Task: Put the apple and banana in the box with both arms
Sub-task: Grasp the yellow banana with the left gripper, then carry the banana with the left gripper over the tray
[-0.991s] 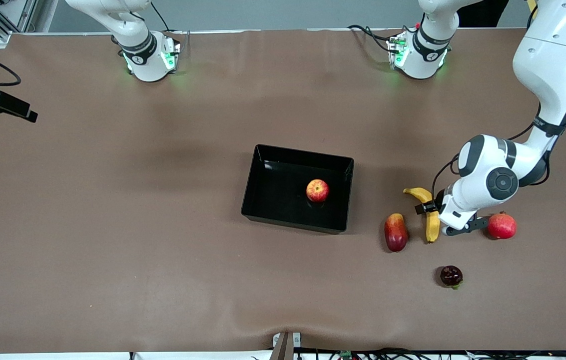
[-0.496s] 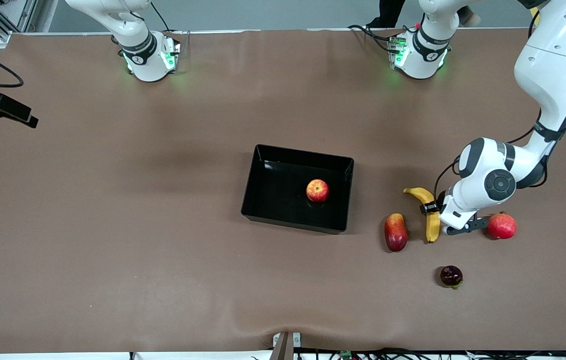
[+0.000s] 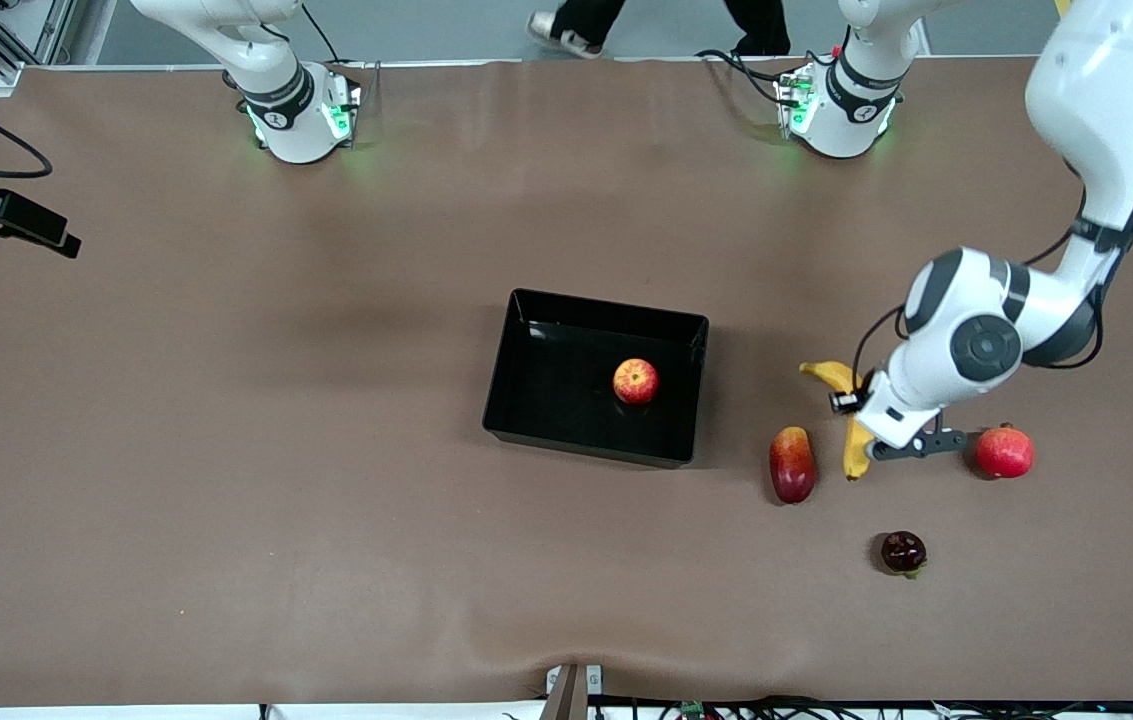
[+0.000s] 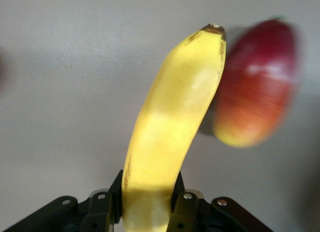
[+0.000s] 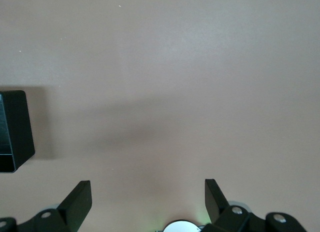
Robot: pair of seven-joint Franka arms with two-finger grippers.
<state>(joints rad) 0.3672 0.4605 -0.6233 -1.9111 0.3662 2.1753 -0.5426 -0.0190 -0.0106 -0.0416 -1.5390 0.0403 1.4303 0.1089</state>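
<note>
The apple (image 3: pixel 635 381) lies inside the black box (image 3: pixel 526 300) at the middle of the table. My left gripper (image 3: pixel 861 415) is shut on the banana (image 3: pixel 831 375) at its middle, beside the box toward the left arm's end. In the left wrist view the banana (image 4: pixel 170 127) sticks out from between the fingers (image 4: pixel 186 207) of the left gripper (image 4: pixel 148 192). My right gripper (image 5: pixel 148 192) is open and empty over bare table, with a corner of the box (image 5: pixel 15 127) at the edge of its view. It is at the left edge of the front view.
An elongated red-yellow fruit (image 3: pixel 792 464) lies close beside the banana, also in the left wrist view (image 4: pixel 257 102). An all-red round fruit (image 3: pixel 1004 452) lies by the left gripper. A small dark fruit (image 3: pixel 903 552) lies nearer the front camera.
My left gripper has risen a little with the banana in it. The apple, the box and the other fruits have not moved.
</note>
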